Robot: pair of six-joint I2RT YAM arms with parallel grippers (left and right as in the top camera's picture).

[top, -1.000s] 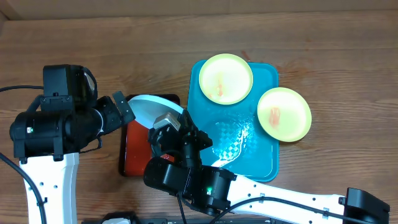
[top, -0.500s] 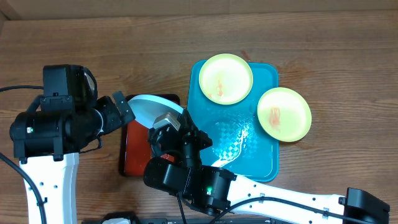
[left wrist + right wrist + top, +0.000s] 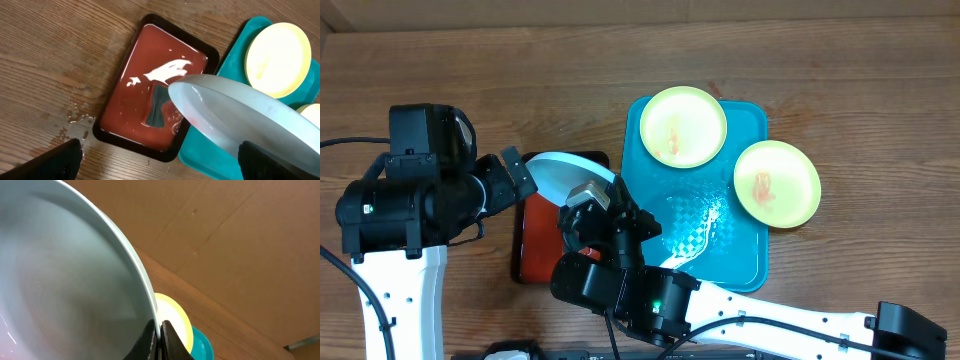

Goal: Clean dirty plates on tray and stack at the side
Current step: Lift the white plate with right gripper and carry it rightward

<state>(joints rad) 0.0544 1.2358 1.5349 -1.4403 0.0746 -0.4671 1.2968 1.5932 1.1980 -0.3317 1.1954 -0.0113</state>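
Pale blue, the plate (image 3: 555, 172) hangs tilted over the red tray (image 3: 533, 238), its rim clamped in my right jaws. My left jaws gape wide just left of it, gripping nothing. Two yellow plates carry orange smears: one (image 3: 682, 126) sits in the far left corner of the turquoise tray (image 3: 720, 255), the other (image 3: 777, 183) overhangs its right rim, partly over the counter (image 3: 860, 90).
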